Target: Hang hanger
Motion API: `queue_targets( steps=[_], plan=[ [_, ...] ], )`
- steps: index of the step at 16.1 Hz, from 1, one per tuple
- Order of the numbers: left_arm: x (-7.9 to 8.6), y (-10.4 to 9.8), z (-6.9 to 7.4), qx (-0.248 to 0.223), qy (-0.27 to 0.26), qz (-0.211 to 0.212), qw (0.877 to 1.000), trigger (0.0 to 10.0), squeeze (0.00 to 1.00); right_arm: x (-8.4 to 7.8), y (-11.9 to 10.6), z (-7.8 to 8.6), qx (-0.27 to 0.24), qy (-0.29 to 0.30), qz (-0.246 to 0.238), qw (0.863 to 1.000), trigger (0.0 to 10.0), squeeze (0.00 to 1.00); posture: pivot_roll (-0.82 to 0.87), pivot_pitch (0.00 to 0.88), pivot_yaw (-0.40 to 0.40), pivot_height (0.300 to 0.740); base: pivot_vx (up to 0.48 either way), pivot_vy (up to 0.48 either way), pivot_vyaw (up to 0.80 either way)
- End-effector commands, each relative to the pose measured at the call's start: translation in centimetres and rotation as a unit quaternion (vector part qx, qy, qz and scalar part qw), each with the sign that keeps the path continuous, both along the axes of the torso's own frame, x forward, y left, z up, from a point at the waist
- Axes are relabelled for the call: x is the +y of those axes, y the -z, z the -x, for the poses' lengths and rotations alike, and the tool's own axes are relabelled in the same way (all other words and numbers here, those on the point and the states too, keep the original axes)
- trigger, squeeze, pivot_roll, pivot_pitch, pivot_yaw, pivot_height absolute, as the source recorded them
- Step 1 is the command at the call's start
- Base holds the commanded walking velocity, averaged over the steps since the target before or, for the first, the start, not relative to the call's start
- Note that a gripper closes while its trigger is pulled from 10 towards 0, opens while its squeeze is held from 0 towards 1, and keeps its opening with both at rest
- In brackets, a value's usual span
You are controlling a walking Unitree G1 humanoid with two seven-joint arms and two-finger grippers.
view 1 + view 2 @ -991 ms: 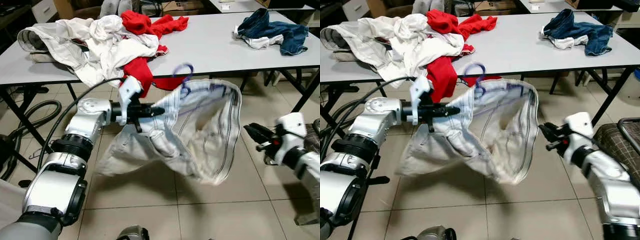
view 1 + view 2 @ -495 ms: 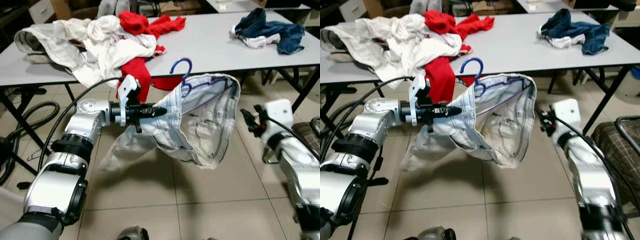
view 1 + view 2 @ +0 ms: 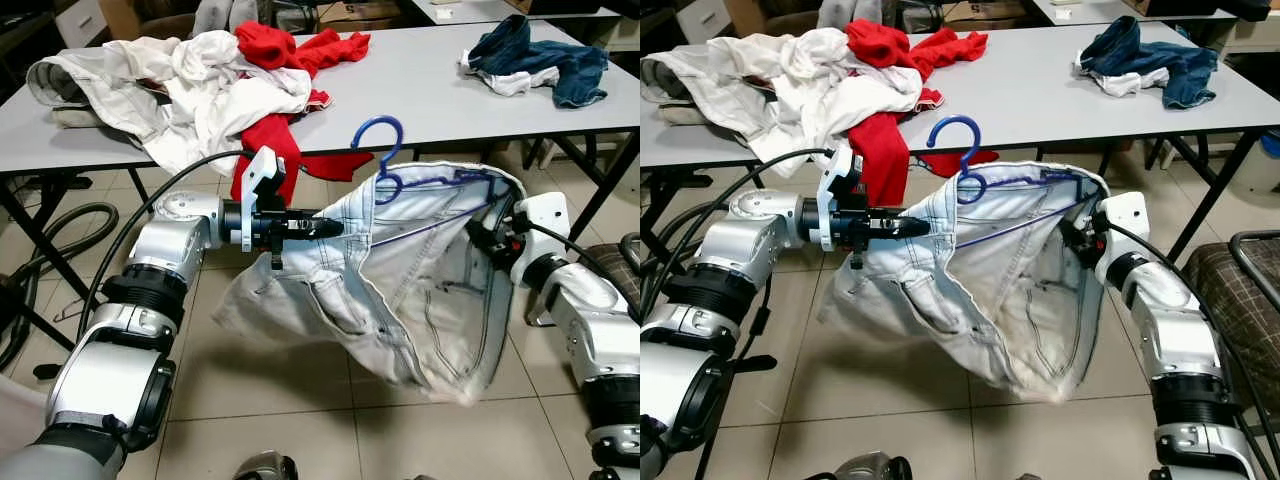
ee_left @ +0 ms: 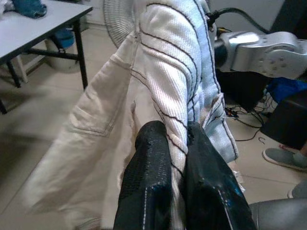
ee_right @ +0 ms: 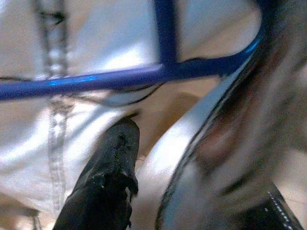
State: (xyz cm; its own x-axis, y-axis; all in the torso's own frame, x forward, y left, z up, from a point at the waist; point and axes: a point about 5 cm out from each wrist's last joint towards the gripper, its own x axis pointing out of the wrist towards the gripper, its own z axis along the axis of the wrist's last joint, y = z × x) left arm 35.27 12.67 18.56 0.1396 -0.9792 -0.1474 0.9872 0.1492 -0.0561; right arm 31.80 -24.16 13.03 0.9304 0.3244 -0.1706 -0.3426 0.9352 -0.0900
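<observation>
I am holding up a pair of pale washed jeans (image 3: 400,290) on a blue hanger (image 3: 985,195), standing before a grey desk (image 3: 420,90) heaped with clothes. My left gripper (image 3: 318,228) is reaching out level, its two black fingers (image 4: 148,182) pinched together on a seamed fold of the denim. The hanger sits just beyond those fingertips, its hook (image 3: 383,140) pointing up and free, its bar running inside the waistband across to my right gripper (image 3: 1080,228). That gripper is pressing into the far edge of the waistband; in the right wrist view one finger (image 5: 103,187) lies apart from the other with denim between them, just under the blue bar, so they look spread rather than clamped.

I judge I am in the grasping step, with the garment held by my left gripper while my open right gripper moves in to take the waistband's far edge, and nothing yet hung. No rail or rod is visible near my fingers. Once the right gripper has hold, I need to find one, keep the hook upright, and lift it over.
</observation>
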Motion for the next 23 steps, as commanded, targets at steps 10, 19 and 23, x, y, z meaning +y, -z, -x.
queue_targets(
  steps=[10,19,23],
  plan=[
    [-0.19,-1.98,-0.14,-0.042,0.007,0.011,0.999,0.0,0.0,-0.66,0.33,-0.57,0.01,-0.003,0.0,1.0,0.0,0.0,-0.03,0.0,0.068,0.74,0.0,0.0,0.0],
    [-0.2,-1.97,-0.15,-0.042,0.007,0.011,0.999,0.0,0.0,-0.69,0.31,-0.6,0.009,-0.002,-0.002,1.0,0.0,0.0,-0.03,0.0,0.068,0.74,0.0,0.0,0.0],
    [-0.2,-1.97,-0.15,-0.042,0.007,0.011,0.999,0.0,0.0,-0.69,0.31,-0.6,0.009,-0.002,-0.002,1.0,0.0,0.0,-0.03,0.0,0.068,0.74,0.0,0.0,0.0]
  ],
)
